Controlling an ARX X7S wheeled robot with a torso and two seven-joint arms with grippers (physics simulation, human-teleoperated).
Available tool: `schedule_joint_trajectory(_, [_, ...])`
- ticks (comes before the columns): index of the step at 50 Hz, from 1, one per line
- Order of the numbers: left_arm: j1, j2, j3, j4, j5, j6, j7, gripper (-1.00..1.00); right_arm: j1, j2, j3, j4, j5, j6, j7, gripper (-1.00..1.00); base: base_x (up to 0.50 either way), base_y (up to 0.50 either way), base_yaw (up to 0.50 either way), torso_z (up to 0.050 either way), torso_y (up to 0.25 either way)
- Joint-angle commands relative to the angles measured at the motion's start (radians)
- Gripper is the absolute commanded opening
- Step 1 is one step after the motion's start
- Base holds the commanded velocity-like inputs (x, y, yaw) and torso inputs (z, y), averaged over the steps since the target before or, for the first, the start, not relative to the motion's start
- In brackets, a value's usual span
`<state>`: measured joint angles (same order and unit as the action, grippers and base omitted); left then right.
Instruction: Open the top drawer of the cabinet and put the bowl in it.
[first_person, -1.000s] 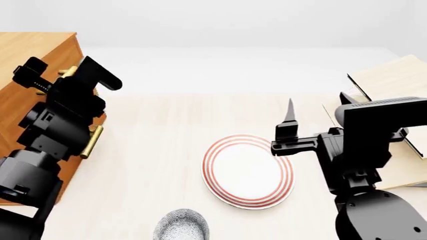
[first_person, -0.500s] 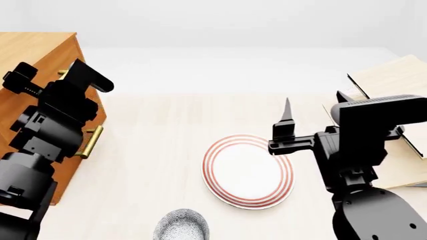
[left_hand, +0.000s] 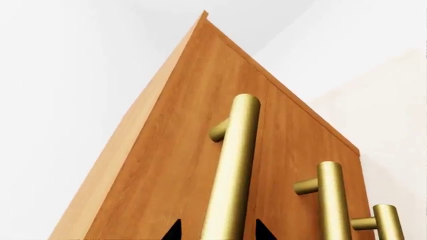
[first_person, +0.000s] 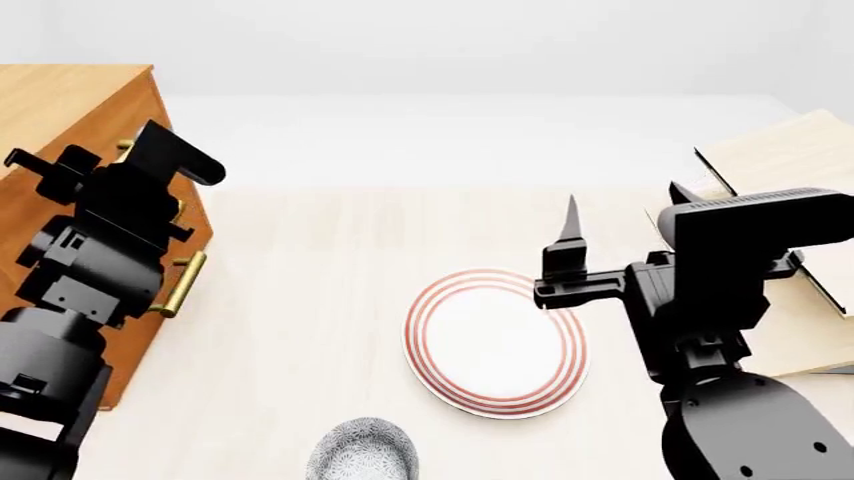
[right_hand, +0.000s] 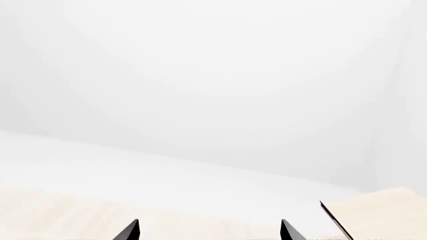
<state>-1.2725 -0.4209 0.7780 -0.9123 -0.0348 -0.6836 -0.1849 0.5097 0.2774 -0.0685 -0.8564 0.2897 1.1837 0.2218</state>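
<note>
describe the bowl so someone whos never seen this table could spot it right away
Start at the pale wooden table and find the flat white plate with red rings near its middle. The bowl sits nearer the robot than that plate, cut off by the head view's bottom edge. It alone has a blue-grey speckled outside.

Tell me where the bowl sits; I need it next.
In the head view the bowl sits at the near table edge, just left of the red-ringed plate, apart from it.

Head view looks down; left wrist view, close, shares the cabinet; right faces perhaps wall.
</note>
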Motion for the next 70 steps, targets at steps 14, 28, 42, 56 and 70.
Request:
schedule_joint_trajectory(14, [0.023,0.008,-0.038,0.017,0.008,0.034,-0.011,-1.00,-0.016,0.004,-0.003,0.022,0.007,-0.031,0.006,1.00,0.00,0.00,0.00,0.000,0.000])
schedule_joint_trajectory(28, [0.060,-0.002,-0.033,0.141,0.003,-0.004,-0.004,-1.00,-0.017,0.006,0.007,0.014,0.017,-0.029,0.010,1.00,0.00,0.00,0.00,0.000,0.000])
schedule_joint_trajectory(42, [0.081,-0.004,-0.021,0.213,0.003,-0.027,0.004,-1.00,-0.024,0.008,0.011,0.016,0.024,-0.037,0.014,1.00,0.00,0.00,0.00,0.000,0.000])
schedule_joint_trajectory(56, [0.085,0.002,-0.015,0.219,0.003,-0.024,0.009,-1.00,-0.023,0.010,0.017,0.015,0.033,-0.038,0.016,1.00,0.00,0.00,0.00,0.000,0.000])
schedule_joint_trajectory(70, [0.094,0.002,-0.008,0.252,0.003,-0.034,0.014,-1.00,-0.018,0.012,0.018,0.017,0.041,-0.038,0.021,1.00,0.00,0.00,0.00,0.000,0.000])
